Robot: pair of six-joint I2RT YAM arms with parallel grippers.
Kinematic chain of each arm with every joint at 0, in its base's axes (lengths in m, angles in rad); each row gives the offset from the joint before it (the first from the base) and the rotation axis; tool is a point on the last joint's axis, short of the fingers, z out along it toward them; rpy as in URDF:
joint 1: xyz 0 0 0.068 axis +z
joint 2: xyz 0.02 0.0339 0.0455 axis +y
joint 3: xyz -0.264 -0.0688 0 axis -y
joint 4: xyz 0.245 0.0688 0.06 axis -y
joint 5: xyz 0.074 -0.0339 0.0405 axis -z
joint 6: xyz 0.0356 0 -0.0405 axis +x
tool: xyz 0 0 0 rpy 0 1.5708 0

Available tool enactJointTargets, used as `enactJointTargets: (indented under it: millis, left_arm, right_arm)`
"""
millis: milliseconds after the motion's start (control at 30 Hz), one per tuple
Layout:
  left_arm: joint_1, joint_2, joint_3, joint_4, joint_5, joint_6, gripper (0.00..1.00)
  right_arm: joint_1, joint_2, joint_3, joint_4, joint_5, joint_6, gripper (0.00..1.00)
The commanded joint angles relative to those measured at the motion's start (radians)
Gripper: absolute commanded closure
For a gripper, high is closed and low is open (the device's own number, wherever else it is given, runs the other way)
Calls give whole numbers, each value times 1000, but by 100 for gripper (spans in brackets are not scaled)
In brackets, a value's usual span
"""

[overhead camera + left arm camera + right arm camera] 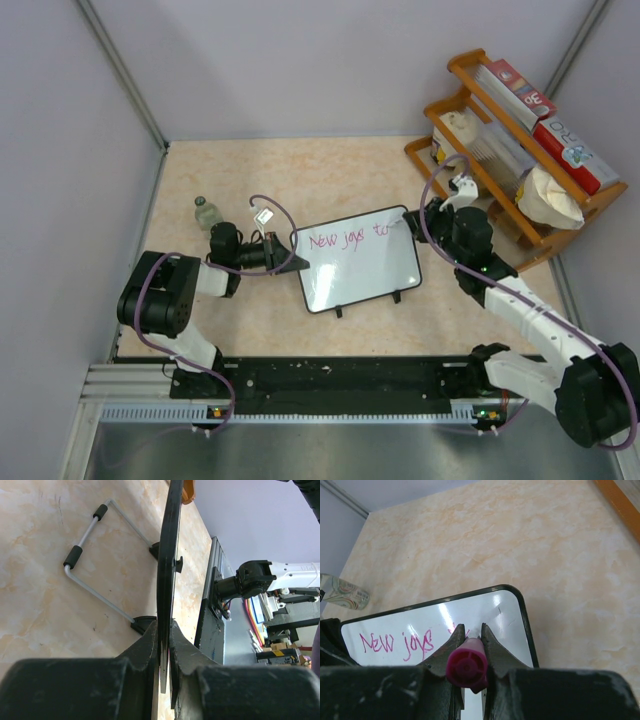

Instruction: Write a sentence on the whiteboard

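The whiteboard [362, 270] stands tilted on the table, white with a black frame and two feet. The sentence [345, 238] runs along its top in pink letters, reading about "New joys to". My left gripper [288, 253] is shut on the board's left edge; in the left wrist view the board's edge [168, 570] sits clamped between the jaws of that gripper [165, 635]. My right gripper [418, 222] is shut on a pink marker [466, 666] at the board's top right corner. In the right wrist view the gripper [470, 628] points at the board [500, 611], just right of the writing [395, 644].
A small glass bottle [206, 213] stands left of the board, behind the left arm. A wooden rack [520, 160] with boxes and a cap stands at the back right. Grey walls close the table on three sides. The board's wire stand [95, 555] rests on the table.
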Motion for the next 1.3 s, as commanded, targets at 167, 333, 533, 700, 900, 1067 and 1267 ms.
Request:
enactJointTargets:
  millis: [167, 333, 533, 700, 900, 1067, 1267]
  left_arm:
    - [1, 15, -11, 30, -5, 9, 100]
    - [3, 15, -11, 30, -8, 7, 100]
    - [3, 18, -11, 30, -5, 9, 100]
    - [3, 15, -11, 32, -5, 7, 100]
    - [3, 17, -9, 32, -5, 7, 100]
    - [3, 18, -8, 32, -4, 9, 100]
    - [3, 22, -8, 33, -4, 6, 100]
  right_arm:
    - [-18, 26, 46, 33, -43, -8, 100]
    - [-18, 17, 21, 39, -63, 0, 100]
    - [-18, -3, 15, 41, -72, 8, 100]
    - [-18, -78, 3, 35, -83, 34, 100]
    - [-18, -194, -17, -13, -98, 37, 100]
    - [-18, -271, -74, -48, -129, 43, 100]
    - [-16, -328, -112, -79, -149, 45, 100]
